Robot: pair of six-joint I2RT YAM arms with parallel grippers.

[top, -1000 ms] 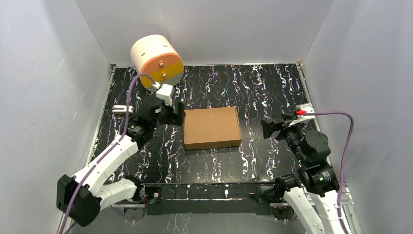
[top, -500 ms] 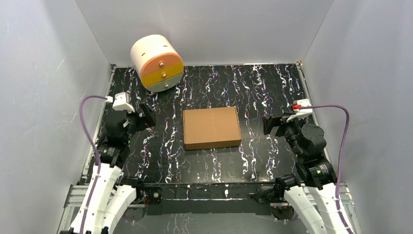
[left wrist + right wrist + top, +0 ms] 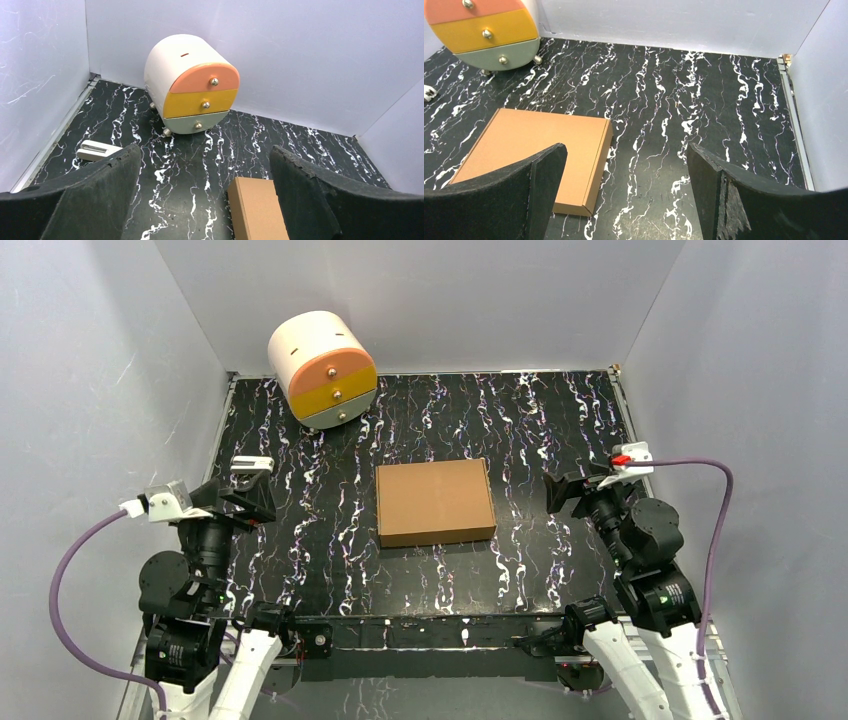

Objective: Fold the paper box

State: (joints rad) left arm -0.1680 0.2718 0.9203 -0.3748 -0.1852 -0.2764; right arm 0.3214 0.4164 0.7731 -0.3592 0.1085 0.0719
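The paper box is a shallow brown cardboard mailer, closed and flat on the black marbled table. It also shows in the left wrist view and in the right wrist view. My left gripper is open and empty, well left of the box. My right gripper is open and empty, a little right of the box. In the wrist views both pairs of black fingers stand wide apart with nothing between them.
A cream cylindrical cabinet with orange, yellow and grey drawers stands at the back left corner. A small white block lies by the left table edge, just behind my left gripper. White walls close in three sides.
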